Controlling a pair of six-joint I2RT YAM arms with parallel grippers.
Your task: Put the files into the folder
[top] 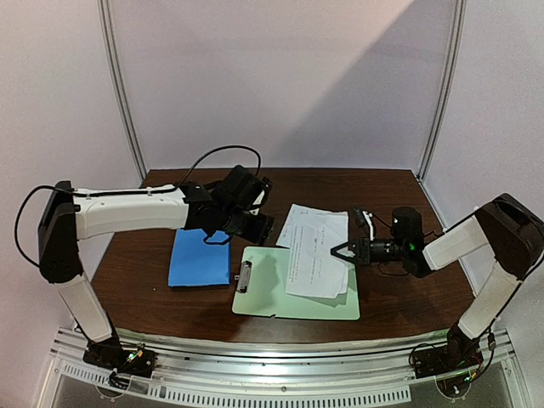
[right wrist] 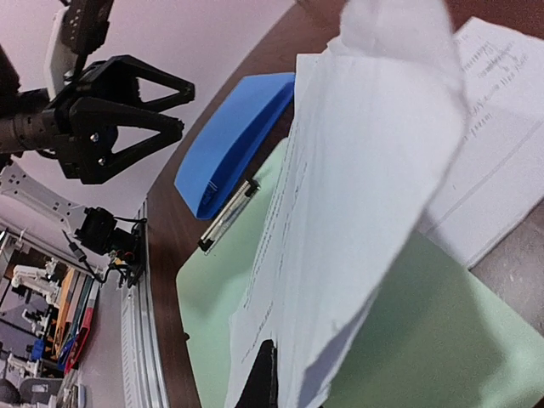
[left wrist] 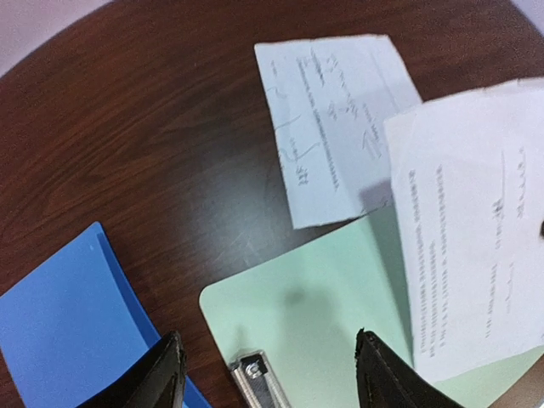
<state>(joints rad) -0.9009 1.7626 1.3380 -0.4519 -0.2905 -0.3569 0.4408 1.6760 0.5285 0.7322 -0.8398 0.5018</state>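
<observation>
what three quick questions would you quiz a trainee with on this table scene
1. True or false: the folder lies on the left arm's side of the clipboard.
2. Which thing do the sheets partly overlap? A the folder, B the clipboard, C neither.
3. Fill in: the left gripper has its jaws ___.
Key: 1 true; 2 B; 3 open.
</observation>
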